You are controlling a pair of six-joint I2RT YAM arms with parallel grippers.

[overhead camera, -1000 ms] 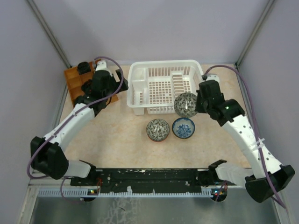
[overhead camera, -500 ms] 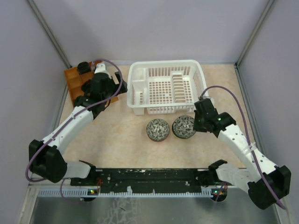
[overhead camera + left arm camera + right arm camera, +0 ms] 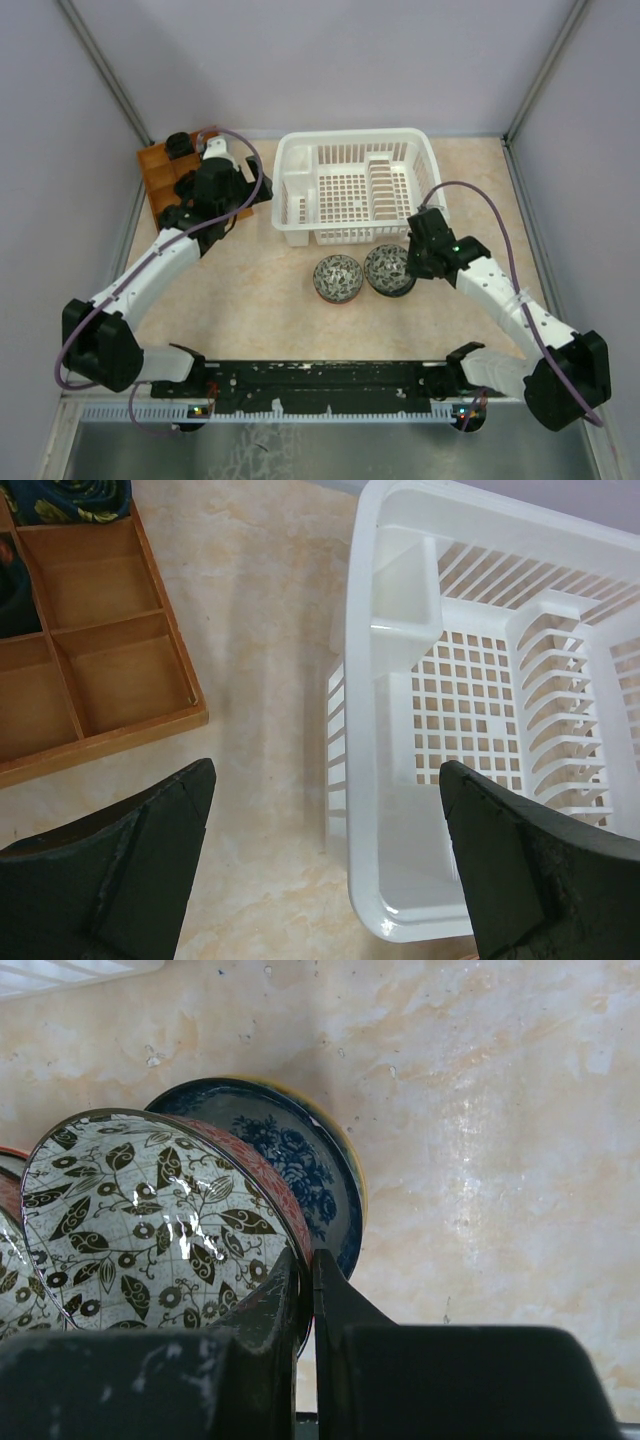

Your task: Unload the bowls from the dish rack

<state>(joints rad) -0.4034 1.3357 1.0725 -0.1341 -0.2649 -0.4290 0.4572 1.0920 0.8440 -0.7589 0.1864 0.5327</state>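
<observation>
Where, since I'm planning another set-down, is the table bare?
Bare table lies left of the left bowl and right of the dish rack. Crowded before the rack: right gripper pinches a leaf-patterned bowl over the blue bowl.

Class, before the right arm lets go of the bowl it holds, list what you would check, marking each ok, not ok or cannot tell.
1. Right fingers clamped on the leaf-patterned bowl rim: ok.
2. Leaf-patterned bowl over the blue bowl: ok.
3. Leaf-patterned bowl fully seated in the blue bowl: cannot tell.
4. Gap to the neighbouring bowl: cannot tell.
5. Dish rack free of bowls: ok.
6. Left fingers open, away from the bowls: ok.
</observation>
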